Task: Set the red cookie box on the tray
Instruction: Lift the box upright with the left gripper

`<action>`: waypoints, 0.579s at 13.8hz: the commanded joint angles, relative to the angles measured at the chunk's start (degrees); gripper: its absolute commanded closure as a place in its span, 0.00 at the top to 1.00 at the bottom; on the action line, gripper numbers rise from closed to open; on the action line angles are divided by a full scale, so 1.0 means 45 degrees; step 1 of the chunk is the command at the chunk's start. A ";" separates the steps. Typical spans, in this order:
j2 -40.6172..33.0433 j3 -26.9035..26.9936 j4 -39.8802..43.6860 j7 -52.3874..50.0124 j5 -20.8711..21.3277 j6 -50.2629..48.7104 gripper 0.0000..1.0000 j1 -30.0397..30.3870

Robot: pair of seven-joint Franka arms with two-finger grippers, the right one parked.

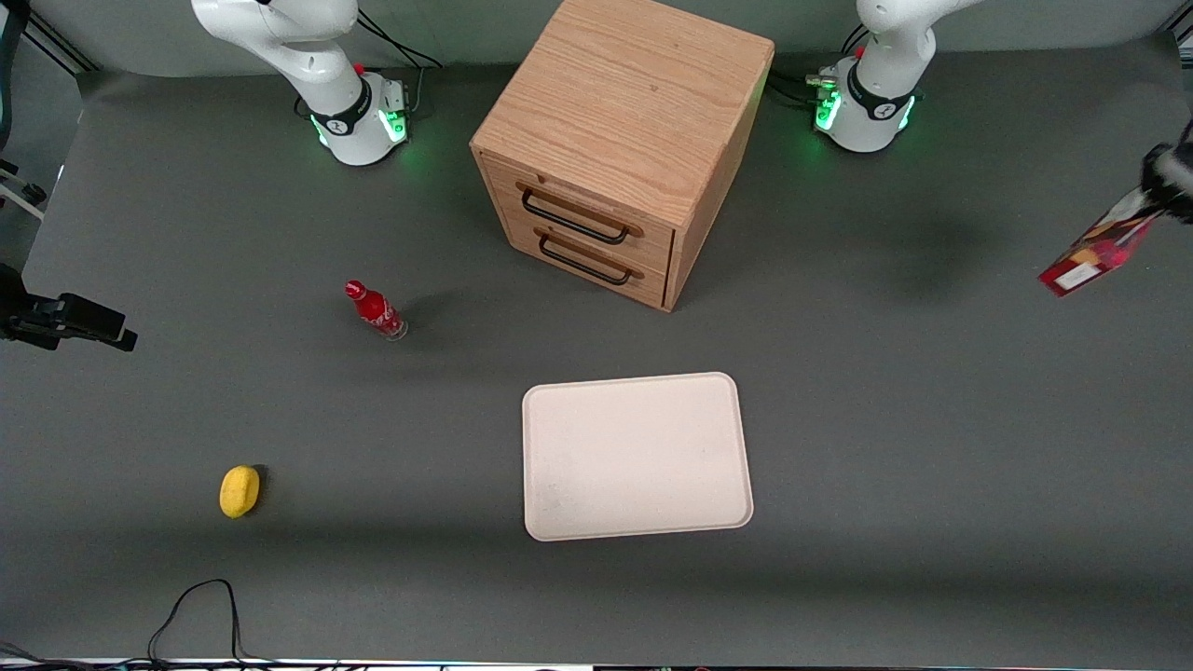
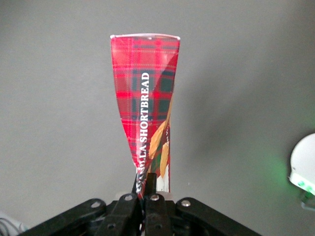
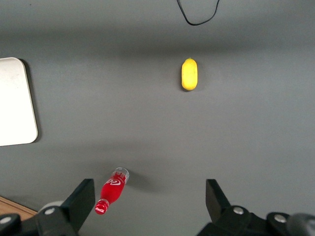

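Carrying was the step in hand, judging by the scene. Going from the parked arm's end of the table toward the working arm's: a yellow lemon-shaped object (image 1: 239,491) lay near the front camera, and a small red bottle (image 1: 376,310) stood farther from the camera than it, both well apart from anything the task needs. At mid-table a wooden drawer cabinet (image 1: 623,140) stood, and the tray (image 1: 637,456) lay flat and bare in front of its drawers, nearer the camera, with open grey table (image 1: 885,419) between them. At the working arm's end the gripper (image 1: 1165,182) hung above the table at the edge of the front view, its jaws closed on one end of the red cookie box (image 1: 1095,252); the box slanted down from it, white end panel lowest and clear of the surface. The wrist view confirmed the pinch: the box (image 2: 142,103) rose straight out from between the fingers (image 2: 151,184).

To do this well, I judged the box should travel toward the parked arm's end and toward the camera at its height, passing in front of the cabinet's corner, not over it. Held by one end, it could swing, so a slow carry seemed wise. Laying it flat near the tray's middle would keep it off the low rim.
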 commanded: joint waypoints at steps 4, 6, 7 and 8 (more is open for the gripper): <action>0.1907 -0.0345 0.4514 -0.2064 0.0547 -0.2515 0.00 -0.0253; 0.3214 -0.1203 0.5977 -0.4290 0.0526 -0.3001 0.00 -0.0371; 0.3956 -0.1769 0.6913 -0.5461 0.0488 -0.3430 0.00 -0.0371; 0.4679 -0.2451 0.7850 -0.6807 0.0506 -0.3840 0.00 -0.0391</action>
